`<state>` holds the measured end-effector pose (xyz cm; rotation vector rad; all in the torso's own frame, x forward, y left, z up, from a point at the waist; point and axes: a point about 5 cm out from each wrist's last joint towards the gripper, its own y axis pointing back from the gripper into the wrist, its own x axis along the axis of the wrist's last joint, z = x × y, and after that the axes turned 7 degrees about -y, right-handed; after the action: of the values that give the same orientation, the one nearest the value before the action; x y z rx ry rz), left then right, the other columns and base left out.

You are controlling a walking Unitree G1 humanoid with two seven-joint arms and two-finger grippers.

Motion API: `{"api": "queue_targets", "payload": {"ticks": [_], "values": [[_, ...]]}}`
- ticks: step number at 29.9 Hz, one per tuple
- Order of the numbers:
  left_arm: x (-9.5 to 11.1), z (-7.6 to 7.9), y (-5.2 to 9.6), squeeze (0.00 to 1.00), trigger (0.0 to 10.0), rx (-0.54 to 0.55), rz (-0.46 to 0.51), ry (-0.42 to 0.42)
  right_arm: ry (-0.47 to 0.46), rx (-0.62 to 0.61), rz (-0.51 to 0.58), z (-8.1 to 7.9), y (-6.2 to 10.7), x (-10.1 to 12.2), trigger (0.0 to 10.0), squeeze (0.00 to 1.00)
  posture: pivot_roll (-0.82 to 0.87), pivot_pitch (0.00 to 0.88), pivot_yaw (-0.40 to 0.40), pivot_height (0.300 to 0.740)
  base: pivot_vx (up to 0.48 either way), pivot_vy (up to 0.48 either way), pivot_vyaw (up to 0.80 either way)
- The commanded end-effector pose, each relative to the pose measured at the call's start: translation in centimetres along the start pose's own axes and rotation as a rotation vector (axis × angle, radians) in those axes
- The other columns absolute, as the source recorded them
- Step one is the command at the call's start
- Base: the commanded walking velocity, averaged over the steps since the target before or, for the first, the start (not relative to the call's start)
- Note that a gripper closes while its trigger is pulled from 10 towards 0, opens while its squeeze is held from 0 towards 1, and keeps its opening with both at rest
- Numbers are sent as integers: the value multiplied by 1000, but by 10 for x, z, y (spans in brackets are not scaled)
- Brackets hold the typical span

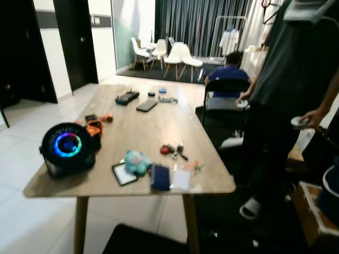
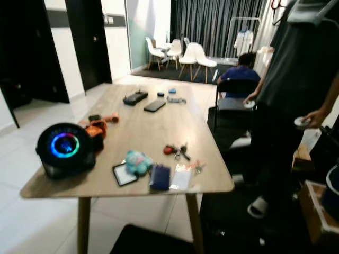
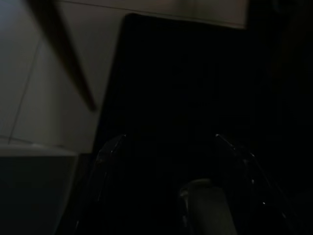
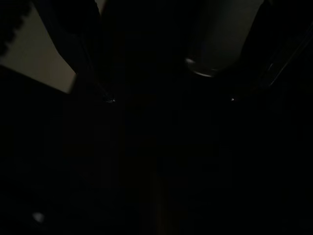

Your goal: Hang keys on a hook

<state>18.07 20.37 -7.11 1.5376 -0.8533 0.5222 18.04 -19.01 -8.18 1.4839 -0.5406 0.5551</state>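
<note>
Keys (image 1: 175, 150) lie on the table (image 1: 143, 124); both arms hang idle (gripper states too dark to tell).

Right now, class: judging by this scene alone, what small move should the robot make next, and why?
Probably step closer to the table. The keys lie near its right edge, untouched, beyond the robot. Both arms hang idle in shade, so neither gripper is placed to reach yet.

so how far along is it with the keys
Nothing looks done yet. The keys lie on the wooden table, near its right edge, beside a blue wallet. Nothing is in hand: both arms hang idle, wrist views dark. Left: walk up, pick up the keys, find a hook and hang them.
</note>
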Motion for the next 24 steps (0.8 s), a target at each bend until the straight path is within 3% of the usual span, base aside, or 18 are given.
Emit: {"api": "queue_targets", "payload": {"ticks": [1, 24], "values": [[2, 0, -1, 0, 10000, -5, 1, -6, -8, 4, 2, -4, 0, -1, 10000, 0, 70, 40, -41, 740, 0, 0, 0], [21, 3, -6, 0, 10000, 5, 88, -49, -10, -5, -7, 7, 4, -9, 10000, 0, 73, 24, -37, 740, 0, 0, 0]]}}
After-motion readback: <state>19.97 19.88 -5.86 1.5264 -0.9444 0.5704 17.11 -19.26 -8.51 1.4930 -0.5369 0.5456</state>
